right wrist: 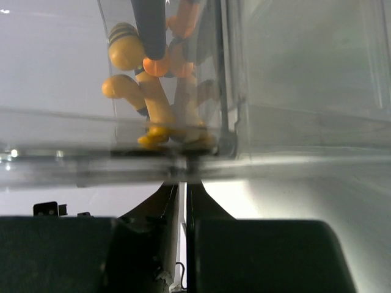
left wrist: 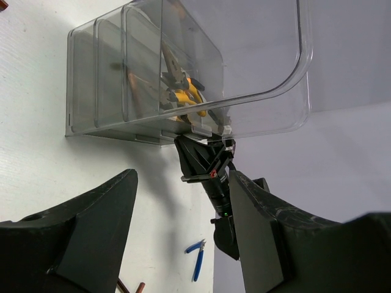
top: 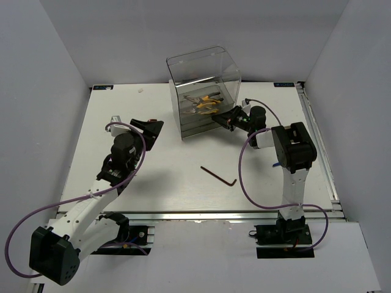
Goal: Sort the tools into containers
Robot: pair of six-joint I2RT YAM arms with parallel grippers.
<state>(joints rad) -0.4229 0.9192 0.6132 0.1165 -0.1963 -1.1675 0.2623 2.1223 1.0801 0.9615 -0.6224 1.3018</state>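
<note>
The clear smoky cabinet [top: 204, 85] stands at the back centre. Yellow and orange handled pliers [top: 204, 102] lie in one of its drawers; they also show in the left wrist view [left wrist: 183, 94] and the right wrist view [right wrist: 149, 97]. My right gripper [top: 219, 121] is shut, with only a thin slit between its fingers, and its tips are against the front of an upper drawer. My left gripper [top: 151, 129] is open and empty, left of the cabinet and aimed at it. A dark hex key [top: 219, 175] lies on the table in front. Blue-handled cutters [left wrist: 197, 259] lie beyond the right arm.
The white table [top: 122, 177] ends at metal rails at the right edge [top: 321, 146] and near edge. White walls close in the back and sides. The right arm's purple cable [top: 244, 177] loops over the table near the hex key.
</note>
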